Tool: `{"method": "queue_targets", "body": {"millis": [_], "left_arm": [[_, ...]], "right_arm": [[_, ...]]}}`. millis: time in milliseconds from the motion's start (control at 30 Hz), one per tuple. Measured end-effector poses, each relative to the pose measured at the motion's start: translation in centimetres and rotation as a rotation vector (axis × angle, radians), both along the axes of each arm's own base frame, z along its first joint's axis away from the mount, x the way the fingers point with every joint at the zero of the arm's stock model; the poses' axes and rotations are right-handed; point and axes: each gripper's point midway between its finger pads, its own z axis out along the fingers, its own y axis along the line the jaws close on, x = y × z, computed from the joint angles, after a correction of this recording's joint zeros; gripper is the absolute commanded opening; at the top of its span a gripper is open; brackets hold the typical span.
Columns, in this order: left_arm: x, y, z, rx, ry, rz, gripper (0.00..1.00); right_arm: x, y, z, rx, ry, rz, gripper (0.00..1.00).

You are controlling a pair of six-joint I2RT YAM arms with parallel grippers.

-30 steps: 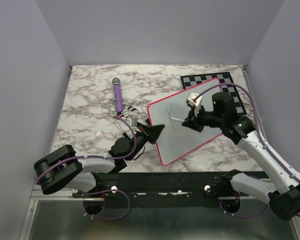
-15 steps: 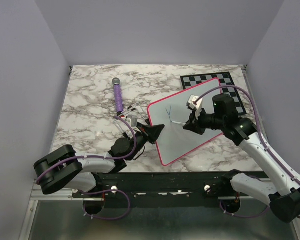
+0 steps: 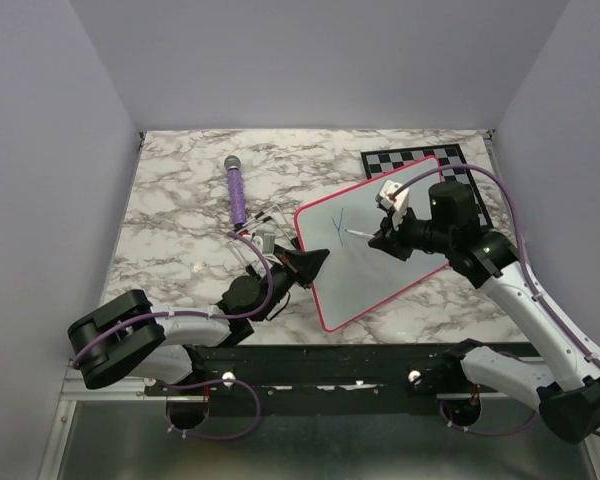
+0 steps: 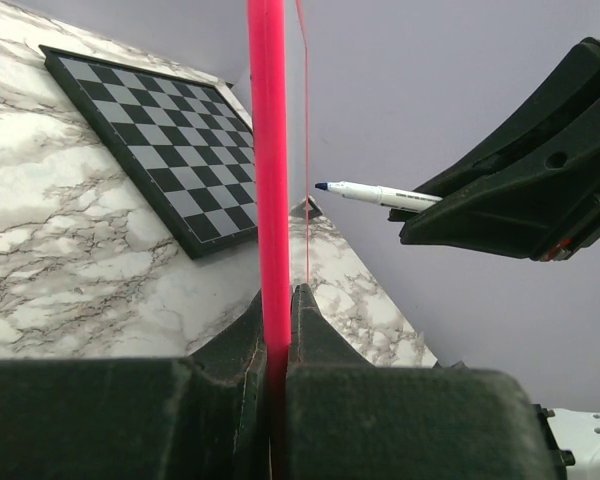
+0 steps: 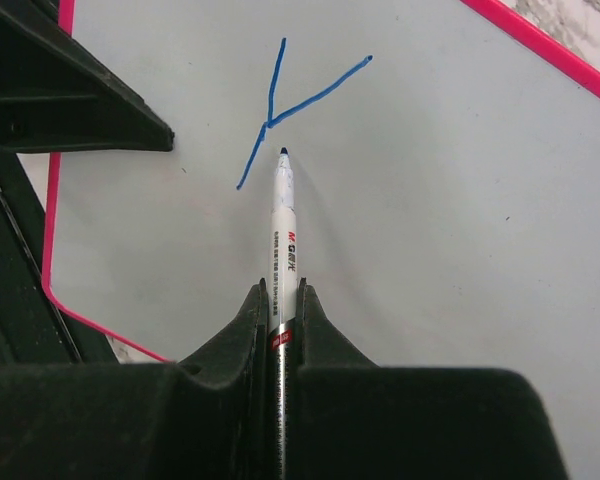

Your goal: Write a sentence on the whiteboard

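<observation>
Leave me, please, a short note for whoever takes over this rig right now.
Grippers: the left gripper is shut on the pink-red rim of the large white rectangular whiteboard. The right gripper is shut on the white blue-tipped marker, whose tip is just below the writing.
Done: one blue Y-shaped mark near the board's clamped end.
Left: nearly the whole sentence.

From the left wrist, the whiteboard (image 4: pixel 269 150) is showing only its pink edge. The marker (image 5: pixel 283 225) is vanishing rearward into the right claw (image 5: pixel 280 292). Overhead, the right arm (image 3: pixel 520 290) is covering part of the chessboard (image 3: pixel 410 158), and the blue strokes (image 3: pixel 337 228) are looking small but readable as a Y.
</observation>
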Motion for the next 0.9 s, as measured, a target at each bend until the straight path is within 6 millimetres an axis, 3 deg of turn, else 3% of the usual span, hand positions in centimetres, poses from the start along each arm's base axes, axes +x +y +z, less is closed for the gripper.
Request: {"method": "queue_targets", "body": {"millis": [900], "left_arm": [[0.0,0.1,-0.1,-0.005,0.008,0.003,0.0]], "right_arm": [[1.3,0.1,-0.8,-0.014,0.029,-0.05,0.0]]}}
